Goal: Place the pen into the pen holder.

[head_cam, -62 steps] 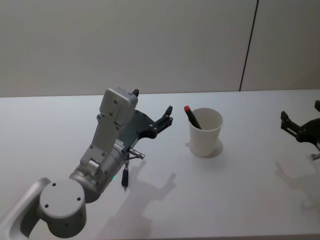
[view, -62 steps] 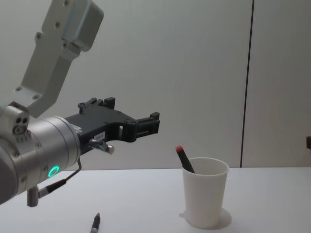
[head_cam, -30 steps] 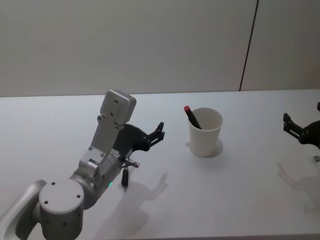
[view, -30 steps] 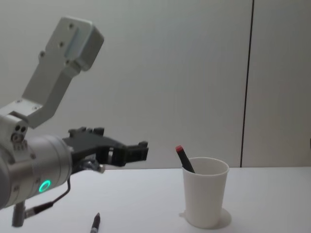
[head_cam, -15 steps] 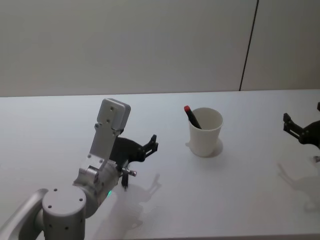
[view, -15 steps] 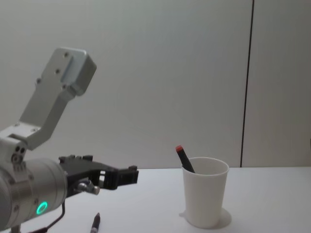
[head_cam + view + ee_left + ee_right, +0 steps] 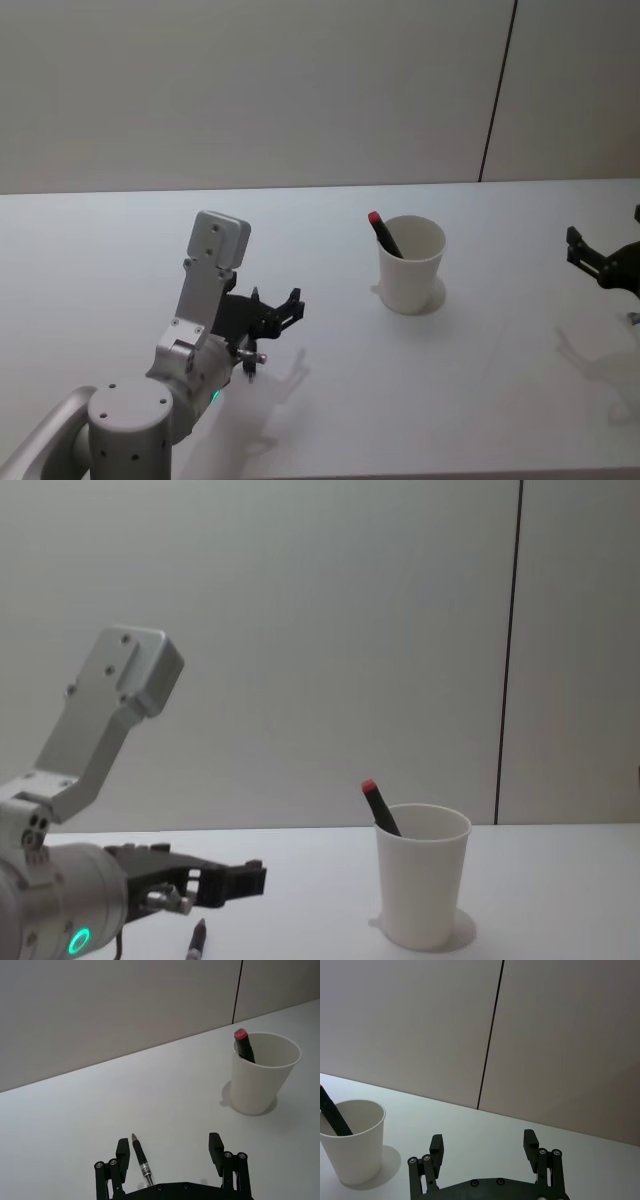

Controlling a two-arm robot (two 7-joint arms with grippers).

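A dark pen point(image 7: 141, 1164) lies flat on the white table point(image 7: 480, 380); its tip also shows in the chest view point(image 7: 196, 939). My left gripper point(image 7: 169, 1142) hovers low over it, open and holding nothing. The pen sits between the fingers, close to one finger point(image 7: 122, 1149). In the head view the left gripper point(image 7: 277, 300) hangs left of the pen holder point(image 7: 411, 265). The holder is a white paper cup point(image 7: 422, 875) standing upright. A red-capped pen point(image 7: 382, 232) leans inside it. My right gripper point(image 7: 483, 1138) waits open at the table's right side point(image 7: 604, 245).
Behind the table rises a plain wall with a dark vertical seam point(image 7: 497, 90). Bare tabletop lies between the left gripper and the cup point(image 7: 260, 1080), and between the cup and the right gripper.
My left gripper has come down and drawn back from beside the cup to just above the lying pen. The cup and its pen have not moved, and the right gripper has barely shifted.
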